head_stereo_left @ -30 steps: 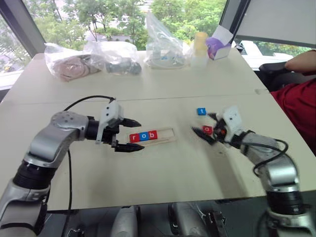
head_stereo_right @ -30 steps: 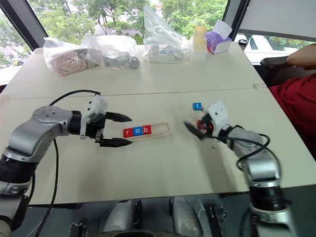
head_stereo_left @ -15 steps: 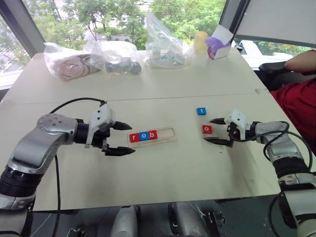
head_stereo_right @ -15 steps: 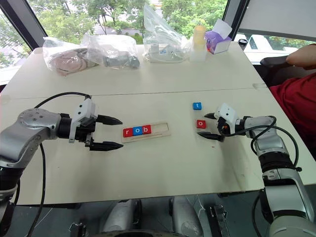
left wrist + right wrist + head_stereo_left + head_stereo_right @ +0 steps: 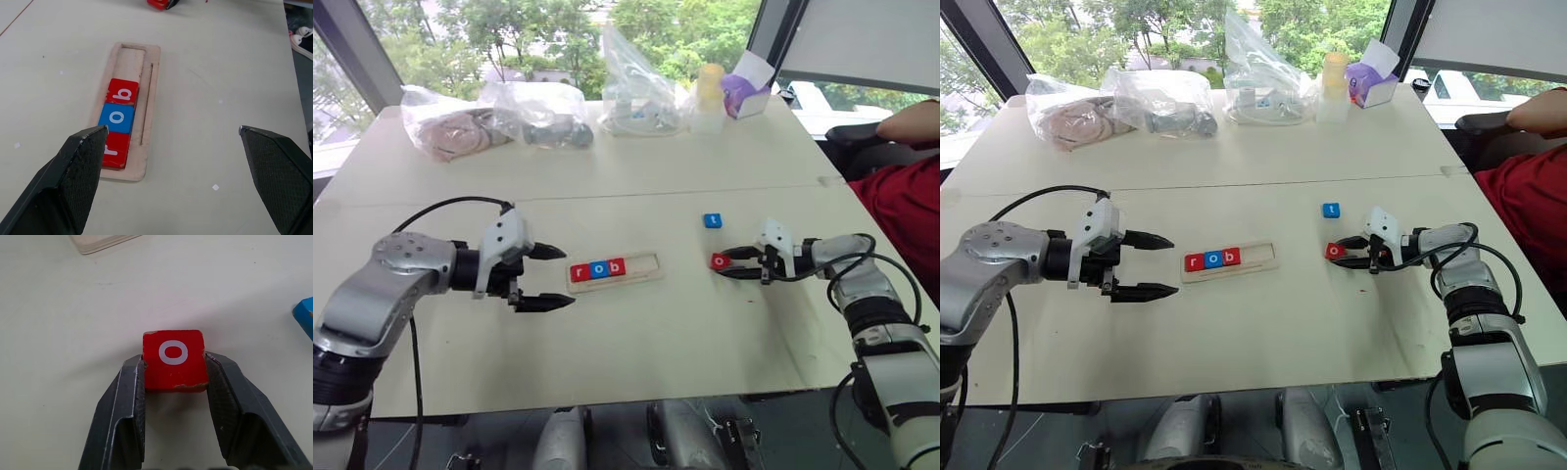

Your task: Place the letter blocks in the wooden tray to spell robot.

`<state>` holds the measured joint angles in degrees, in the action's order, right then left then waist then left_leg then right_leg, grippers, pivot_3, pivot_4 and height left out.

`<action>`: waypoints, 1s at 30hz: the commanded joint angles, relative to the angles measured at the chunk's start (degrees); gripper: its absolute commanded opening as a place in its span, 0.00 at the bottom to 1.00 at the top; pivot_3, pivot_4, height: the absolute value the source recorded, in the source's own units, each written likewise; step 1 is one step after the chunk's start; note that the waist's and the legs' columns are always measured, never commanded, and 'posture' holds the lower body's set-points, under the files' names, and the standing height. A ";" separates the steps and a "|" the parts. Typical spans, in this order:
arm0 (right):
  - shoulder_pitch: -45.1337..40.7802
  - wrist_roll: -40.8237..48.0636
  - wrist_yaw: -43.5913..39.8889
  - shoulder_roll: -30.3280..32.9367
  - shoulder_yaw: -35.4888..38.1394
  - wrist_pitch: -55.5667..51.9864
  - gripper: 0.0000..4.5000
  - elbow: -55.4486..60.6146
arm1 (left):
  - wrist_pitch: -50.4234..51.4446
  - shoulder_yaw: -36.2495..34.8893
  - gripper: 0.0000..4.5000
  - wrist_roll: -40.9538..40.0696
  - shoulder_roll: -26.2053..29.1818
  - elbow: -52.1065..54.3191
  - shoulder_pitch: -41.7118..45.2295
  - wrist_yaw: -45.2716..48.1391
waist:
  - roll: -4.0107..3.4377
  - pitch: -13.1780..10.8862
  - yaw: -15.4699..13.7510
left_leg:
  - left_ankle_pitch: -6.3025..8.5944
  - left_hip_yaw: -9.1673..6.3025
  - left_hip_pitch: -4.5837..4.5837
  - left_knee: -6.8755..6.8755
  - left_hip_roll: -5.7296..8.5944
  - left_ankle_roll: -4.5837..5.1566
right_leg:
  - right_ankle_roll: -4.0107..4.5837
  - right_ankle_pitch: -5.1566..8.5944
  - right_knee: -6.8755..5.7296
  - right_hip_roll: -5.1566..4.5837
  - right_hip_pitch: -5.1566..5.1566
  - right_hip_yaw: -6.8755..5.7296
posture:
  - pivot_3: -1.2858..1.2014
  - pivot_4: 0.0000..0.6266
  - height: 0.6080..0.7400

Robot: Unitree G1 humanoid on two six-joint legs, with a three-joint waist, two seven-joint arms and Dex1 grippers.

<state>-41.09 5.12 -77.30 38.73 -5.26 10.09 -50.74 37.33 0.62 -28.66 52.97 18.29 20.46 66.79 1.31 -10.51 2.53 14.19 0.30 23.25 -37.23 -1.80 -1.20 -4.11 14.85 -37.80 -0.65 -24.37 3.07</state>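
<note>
Right end effector [image 5: 173, 382] clamped on the red "o" block [image 5: 173, 359] flat on the table [image 5: 636, 333], destined for the wooden tray [image 5: 615, 269] holding r-o-b; left end effector [image 5: 546, 277] spread, idle beside the tray's left end.

Left finger [image 5: 73, 181] covers part of the red r block [image 5: 116, 150]; blue block [image 5: 304, 313] cut by right wrist frame edge, letter unseen; bag contents [image 5: 460, 132] at table's far edge unreadable.
</note>
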 commanded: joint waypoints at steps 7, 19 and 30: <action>-1.47 4.88 4.18 -9.44 -2.40 -20.80 0.26 26.73 | -0.98 -3.44 1.00 -0.23 3.68 -0.69 -2.53 0.63 | -0.06 -0.04 0.91 | 0.00 -0.13 -0.06 0.07 -0.05 0.00 | 0.01 0.00 -0.29 0.08 -0.11 -0.03 | 0.52 0.24 1.00; -6.43 -2.43 4.88 -15.59 -12.89 -19.06 0.26 22.81 | -0.59 -4.37 1.00 -0.88 2.76 1.97 -5.13 -2.60 | -0.06 -0.04 -0.07 | 0.00 -0.05 0.05 0.02 -0.01 0.00 | 0.00 0.00 -0.22 -0.02 -0.16 -0.05 | 0.52 0.24 1.00; -11.39 -6.80 3.31 -17.15 -14.90 -8.88 0.26 10.95 | -0.11 -4.43 1.00 -1.84 1.78 3.60 -5.94 -4.92 | -0.06 -0.04 0.07 | 0.00 -0.06 0.04 0.02 -0.02 0.00 | 0.00 0.00 -0.23 0.01 -0.16 -0.05 | 0.52 0.24 1.00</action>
<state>-50.95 -1.52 -73.73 21.87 -20.60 -0.25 -39.48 37.24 -1.84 -29.53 54.73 20.44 14.29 62.02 1.25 -10.55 2.59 14.19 0.25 23.28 -37.21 -1.82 -1.21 -4.11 14.85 -38.03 -0.65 -24.53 3.02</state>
